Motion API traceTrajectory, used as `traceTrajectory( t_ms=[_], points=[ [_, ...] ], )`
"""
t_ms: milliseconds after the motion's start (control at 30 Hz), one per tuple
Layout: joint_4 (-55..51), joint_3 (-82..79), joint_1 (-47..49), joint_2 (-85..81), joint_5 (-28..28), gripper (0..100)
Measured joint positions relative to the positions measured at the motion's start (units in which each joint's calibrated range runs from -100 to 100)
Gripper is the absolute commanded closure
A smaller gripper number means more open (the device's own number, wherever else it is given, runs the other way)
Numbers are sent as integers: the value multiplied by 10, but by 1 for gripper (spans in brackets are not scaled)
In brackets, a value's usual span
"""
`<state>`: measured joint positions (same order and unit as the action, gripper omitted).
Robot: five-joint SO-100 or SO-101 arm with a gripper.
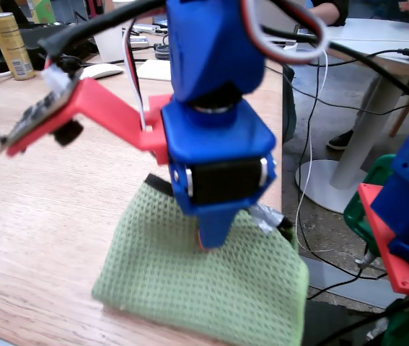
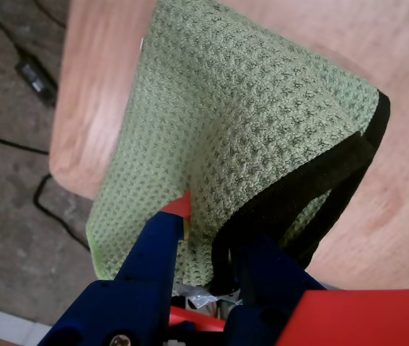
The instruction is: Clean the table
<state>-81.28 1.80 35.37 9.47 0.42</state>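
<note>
Gripper (image 2: 200,241) clamped on green cloth (image 2: 254,122), fingers pinching a raised fold near its black-trimmed edge. Cloth spreads away from the fingertips across the table (image 2: 399,216), draped at the table's corner in wrist view. Fixed view: cloth directly below the arm, bare wood stretching left. Wipe likely heads that way.

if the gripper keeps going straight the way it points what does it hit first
The green cloth: the gripper already seems closed on its near edge, with the table right beneath; exact contact is hard to judge.
</note>
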Motion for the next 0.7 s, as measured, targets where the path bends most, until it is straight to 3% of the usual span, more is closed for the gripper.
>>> traceTrajectory(
  t_ms=[133, 300, 567, 700],
  points=[
    [27, -2, 92, 44, -3, 100],
    [89, 3, 101, 126, -3, 100],
    [96, -41, 64, 138, 0, 100],
    [96, -43, -9, 138, 3, 100]
  ],
)
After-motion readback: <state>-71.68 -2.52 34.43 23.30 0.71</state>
